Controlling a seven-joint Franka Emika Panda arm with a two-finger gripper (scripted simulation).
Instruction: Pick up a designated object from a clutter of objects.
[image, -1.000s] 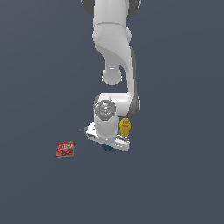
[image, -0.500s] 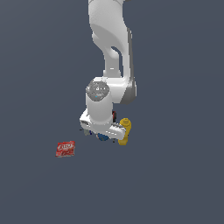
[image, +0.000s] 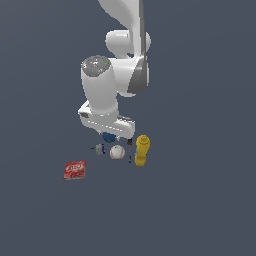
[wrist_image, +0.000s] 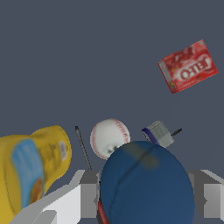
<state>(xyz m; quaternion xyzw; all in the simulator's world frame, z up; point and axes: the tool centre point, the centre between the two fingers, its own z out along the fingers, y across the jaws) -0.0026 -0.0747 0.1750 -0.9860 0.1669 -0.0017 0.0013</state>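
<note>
The dark blue ball (image: 109, 137) sits between my gripper's (image: 108, 136) fingers, just under the white hand. In the wrist view the ball (wrist_image: 146, 183) fills the space between the two grey fingers (wrist_image: 87, 194), which press on its sides. The rest of the clutter lies below it. There is the white red-stitched baseball (image: 117, 152) (wrist_image: 109, 138) and the tiny grey-blue piece (image: 100, 148) (wrist_image: 158, 133). There is also the thin black-red tool (image: 130, 150) (wrist_image: 82, 146) and the yellow bottle (image: 142, 150) (wrist_image: 30, 166).
The flat red packet (image: 75, 170) (wrist_image: 188, 66) lies apart from the group, toward the exterior view's left. The floor is plain dark grey. My arm's large white links tower over the clutter in the exterior view.
My hand has risen and shifted toward the exterior view's left with the blue ball between the fingers. The baseball, the grey-blue piece and the bottle now show below it.
</note>
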